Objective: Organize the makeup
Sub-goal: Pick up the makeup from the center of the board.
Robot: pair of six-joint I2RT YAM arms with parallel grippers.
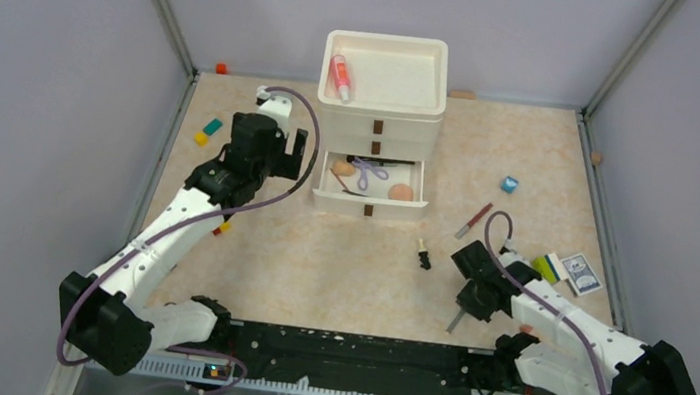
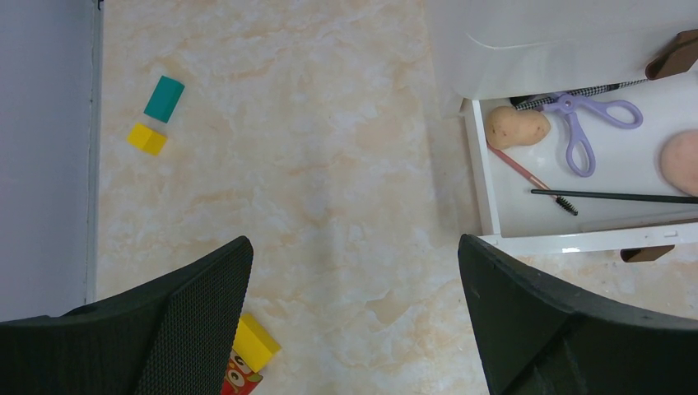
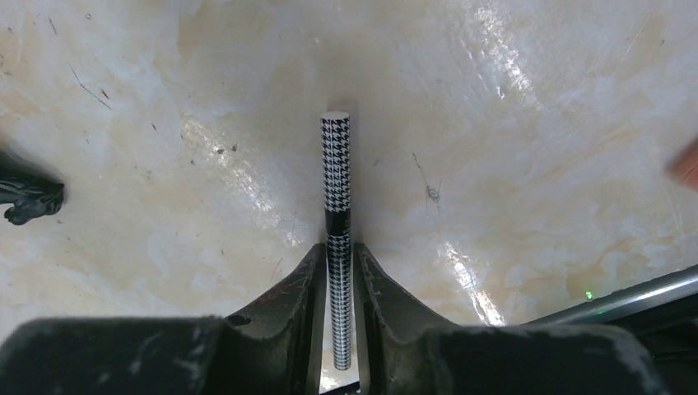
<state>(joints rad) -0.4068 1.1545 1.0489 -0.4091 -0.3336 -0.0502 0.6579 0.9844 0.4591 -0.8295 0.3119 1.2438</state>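
Clamps the houndstooth pencil [image 3: 335,164] in the right tool [image 3: 337,247], fingers pressed on both sides of the shaft, free end projecting forward low over the tabletop [image 3: 510,123]; cannot tell whether touching. Grips in line with the fingers, probably to lay the pencil lengthwise into a compartment. Holds the left tool [image 2: 352,247] released, jaws wide apart, above the tabletop just beside the open drawer [image 2: 481,181], apparently clear of the delivery path yet near enough to assist. Already stores two peach sponges [image 2: 516,127], purple scissors [image 2: 588,123] and a thin brush [image 2: 617,196] in that drawer, and the pink spray bottle [image 1: 340,78] in the top tray [image 1: 387,41]. Leaves a reddish pencil [image 1: 473,220] and a small black item [image 1: 424,257] loose on the tabletop, near the right arm.
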